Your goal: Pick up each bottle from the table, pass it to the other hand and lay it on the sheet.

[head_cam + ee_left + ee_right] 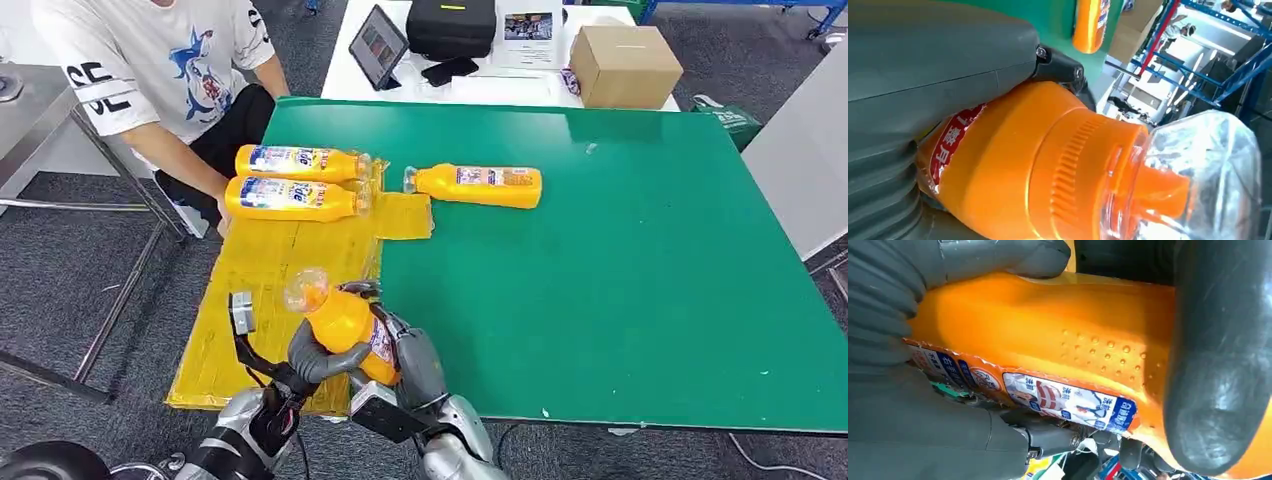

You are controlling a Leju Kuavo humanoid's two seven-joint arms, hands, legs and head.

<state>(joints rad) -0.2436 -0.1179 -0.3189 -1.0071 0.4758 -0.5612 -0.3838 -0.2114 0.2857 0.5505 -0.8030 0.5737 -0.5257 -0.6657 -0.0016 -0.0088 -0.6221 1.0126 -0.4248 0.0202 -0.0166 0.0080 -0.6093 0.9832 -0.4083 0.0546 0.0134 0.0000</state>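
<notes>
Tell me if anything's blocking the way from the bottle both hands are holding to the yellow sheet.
Nothing visible does. The held bottle, gripped by the left hand and right hand, hangs over the near part of the yellow sheet, which is bare. Two laid bottles lie at the sheet's far end.

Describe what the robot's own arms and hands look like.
Both arms are silver metal with dark joints and black cables near the wrists. The left hand has a grey thumb and dark fingers; the right hand is grey with a ribbed cover. A small grey box sits by the left wrist.
</notes>
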